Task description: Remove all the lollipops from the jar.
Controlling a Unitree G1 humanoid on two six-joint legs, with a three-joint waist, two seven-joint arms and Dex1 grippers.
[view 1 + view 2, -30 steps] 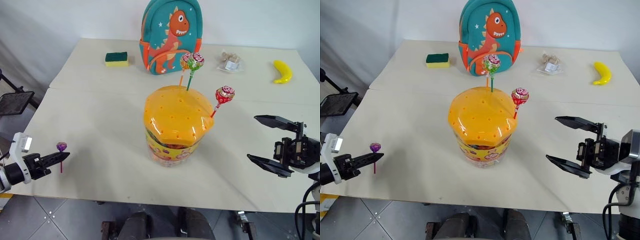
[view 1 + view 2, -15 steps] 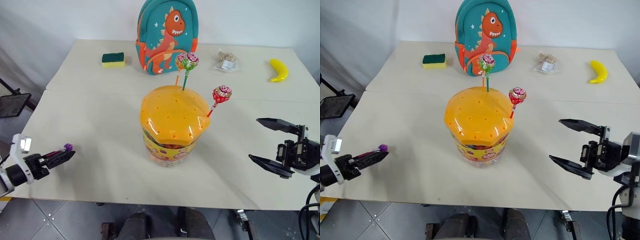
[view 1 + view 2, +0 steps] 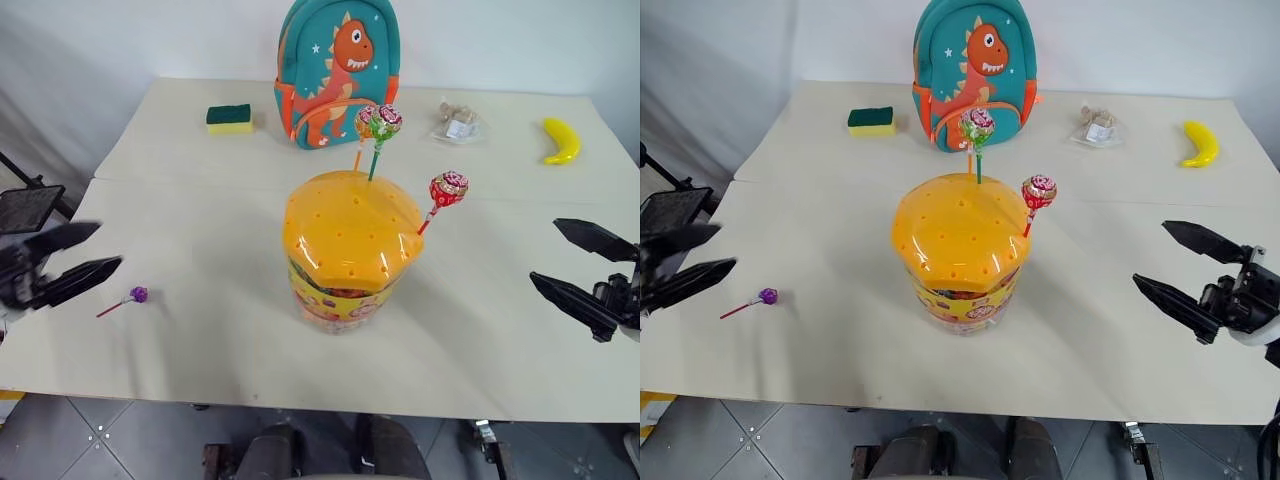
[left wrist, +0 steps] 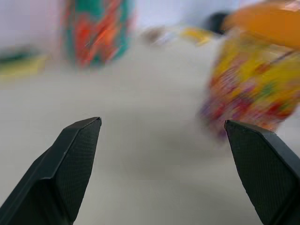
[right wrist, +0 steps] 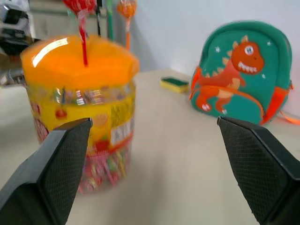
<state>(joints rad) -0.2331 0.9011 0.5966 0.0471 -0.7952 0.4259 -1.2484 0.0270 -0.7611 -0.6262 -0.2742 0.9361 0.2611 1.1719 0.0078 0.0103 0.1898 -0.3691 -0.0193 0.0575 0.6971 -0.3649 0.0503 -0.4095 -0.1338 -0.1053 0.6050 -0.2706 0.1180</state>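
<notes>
The jar (image 3: 345, 240), a yellow printed tub with an orange holed lid, stands mid-table. Three lollipops stick up from its lid: a green one (image 3: 388, 119) and an orange one (image 3: 364, 122) close together at the back, and a red one (image 3: 449, 187) at the right rim. A purple lollipop (image 3: 138, 294) lies flat on the table to the jar's left. My left gripper (image 3: 108, 246) hovers open just left of and above it, holding nothing. My right gripper (image 3: 545, 250) stands open to the right of the jar, apart from it. Both wrist views show the jar (image 5: 79, 93) off to one side, right in the left view and left in the right view.
A teal dinosaur backpack (image 3: 338, 70) stands behind the jar. A green-and-yellow sponge (image 3: 229, 118) lies at the back left. A small clear packet (image 3: 459, 120) and a banana (image 3: 562, 140) lie at the back right. A seam (image 3: 200, 185) crosses the table.
My left gripper opened and let go of the purple lollipop, which now lies on the table. The left gripper then rose away from it. The right gripper stayed open.
</notes>
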